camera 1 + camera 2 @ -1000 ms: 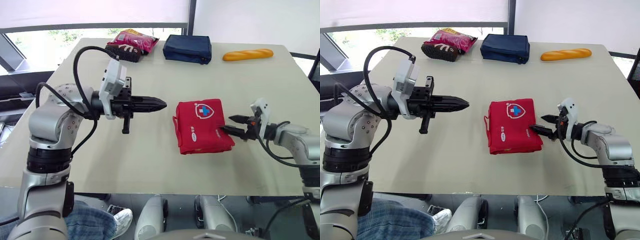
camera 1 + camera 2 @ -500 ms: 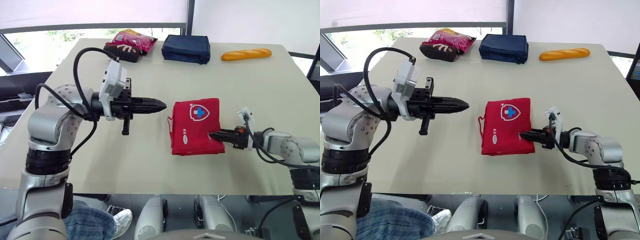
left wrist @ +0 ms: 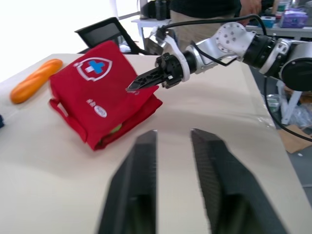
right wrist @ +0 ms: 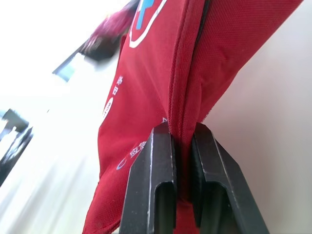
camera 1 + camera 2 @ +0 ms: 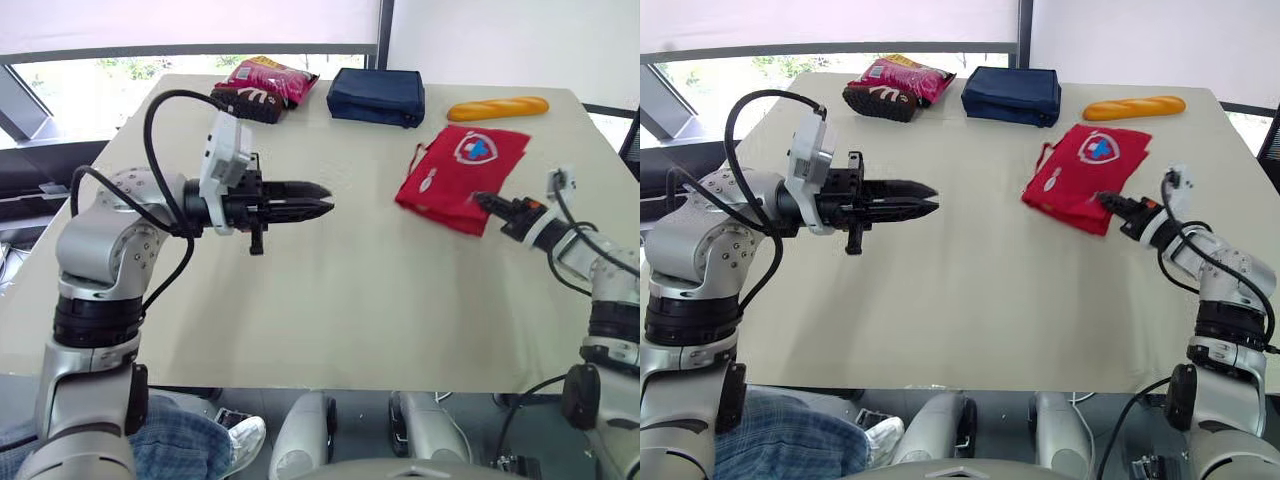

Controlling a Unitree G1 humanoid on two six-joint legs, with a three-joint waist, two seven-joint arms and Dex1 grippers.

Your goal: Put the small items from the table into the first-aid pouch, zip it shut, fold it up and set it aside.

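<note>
Your beige worktop (image 5: 330, 300) runs out toward a bright window. Over its left middle, your left fingers (image 3: 134, 195) hover slightly spread, pointing across at the red first-aid pouch (image 5: 455, 170) and well apart from it. On the right, your right fingers (image 4: 156, 185) pinch the pouch's near edge. Just beyond it lies a bread loaf (image 5: 497, 107). A navy bag (image 5: 376, 95) and a snack packet (image 5: 262, 85) sit along the far edge.

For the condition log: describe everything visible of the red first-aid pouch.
The red first-aid pouch is soft fabric, folded over, with a white shield badge bearing a blue cross, white print and a side loop. It is held up over the table, far right, near the baguette. The right pincer is shut on its near edge.
</note>
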